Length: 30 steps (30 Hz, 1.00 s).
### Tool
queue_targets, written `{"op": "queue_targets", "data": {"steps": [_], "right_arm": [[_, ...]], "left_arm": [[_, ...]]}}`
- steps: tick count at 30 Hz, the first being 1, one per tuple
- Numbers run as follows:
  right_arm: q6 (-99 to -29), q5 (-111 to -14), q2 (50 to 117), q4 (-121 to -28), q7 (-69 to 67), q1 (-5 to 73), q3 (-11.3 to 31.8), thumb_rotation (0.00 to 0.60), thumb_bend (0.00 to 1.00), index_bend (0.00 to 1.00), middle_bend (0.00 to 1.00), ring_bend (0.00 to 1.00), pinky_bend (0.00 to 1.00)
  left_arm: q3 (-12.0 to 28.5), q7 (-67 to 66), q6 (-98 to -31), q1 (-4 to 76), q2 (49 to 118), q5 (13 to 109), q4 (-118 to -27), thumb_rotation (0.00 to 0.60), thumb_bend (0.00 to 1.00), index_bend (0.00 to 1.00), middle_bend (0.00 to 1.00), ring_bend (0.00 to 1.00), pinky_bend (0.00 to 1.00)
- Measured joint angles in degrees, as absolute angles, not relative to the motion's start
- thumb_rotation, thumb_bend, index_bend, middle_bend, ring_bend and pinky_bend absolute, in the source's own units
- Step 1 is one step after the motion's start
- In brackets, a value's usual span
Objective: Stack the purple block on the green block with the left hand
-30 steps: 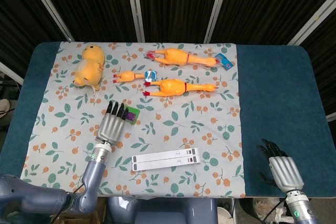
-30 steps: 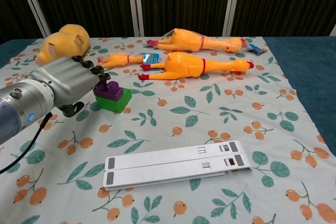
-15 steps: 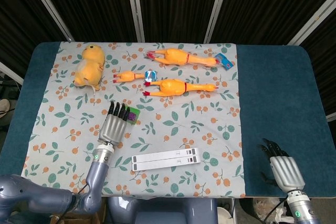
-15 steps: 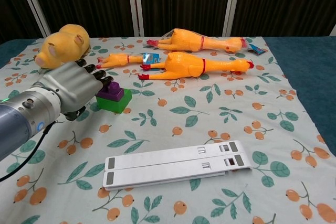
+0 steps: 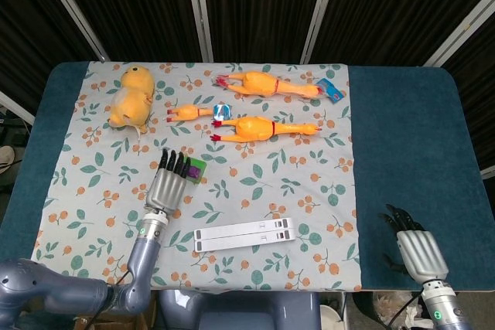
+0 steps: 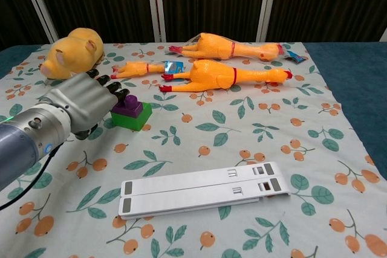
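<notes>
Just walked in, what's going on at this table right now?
The small purple toy block already sits on top of the green toy block on the floral cloth. The robot's left hand is right beside the stack, fingers apart; whether its fingertips touch the purple block is unclear. The right hand hovers off to the side over the blue table cover.

The small purple toy block [image 6: 128, 103] sits on the green toy block [image 6: 133, 117], just right of the left hand [image 6: 84, 101], with the folded white plastic stand [image 6: 202, 188] nearer the robot, three orange rubber chickens [image 6: 227, 74] behind, and the right hand [image 5: 414, 246] far right.
</notes>
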<state>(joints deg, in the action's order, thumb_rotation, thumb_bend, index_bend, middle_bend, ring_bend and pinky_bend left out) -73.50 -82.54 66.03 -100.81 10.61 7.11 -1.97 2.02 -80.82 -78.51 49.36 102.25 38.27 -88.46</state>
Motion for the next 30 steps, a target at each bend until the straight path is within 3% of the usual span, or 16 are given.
{"op": "queue_targets", "data": {"steps": [17, 23, 30], "right_arm": [[-74.0, -83.5, 65.8, -101.2, 10.1, 7.0, -2.2, 0.600, 0.29, 0.19, 0.08, 0.09, 0.27], [-74.7, -84.3, 65.5, -101.2, 9.1, 6.9, -2.2, 0.600, 0.29, 0.18, 0.08, 0.09, 0.27], [-75.7, -85.9, 65.9, -100.5, 9.2, 6.9, -2.1, 0.600, 0.29, 0.19, 0.08, 0.09, 0.27]], "left_arm": [[4.8, -77.3, -84.9, 49.4, 93.9, 50.2, -105.6, 0.600, 0.53, 0.00, 0.00, 0.00, 0.00], [0.5, -72.4, -88.5, 44.4, 87.1, 54.3, -116.8, 0.600, 0.36, 0.00, 0.00, 0.00, 0.00], [-7.3, -48.1, -93.7, 34.8, 80.4, 66.9, -117.1, 0.600, 0.35, 0.00, 0.00, 0.00, 0.00]]}}
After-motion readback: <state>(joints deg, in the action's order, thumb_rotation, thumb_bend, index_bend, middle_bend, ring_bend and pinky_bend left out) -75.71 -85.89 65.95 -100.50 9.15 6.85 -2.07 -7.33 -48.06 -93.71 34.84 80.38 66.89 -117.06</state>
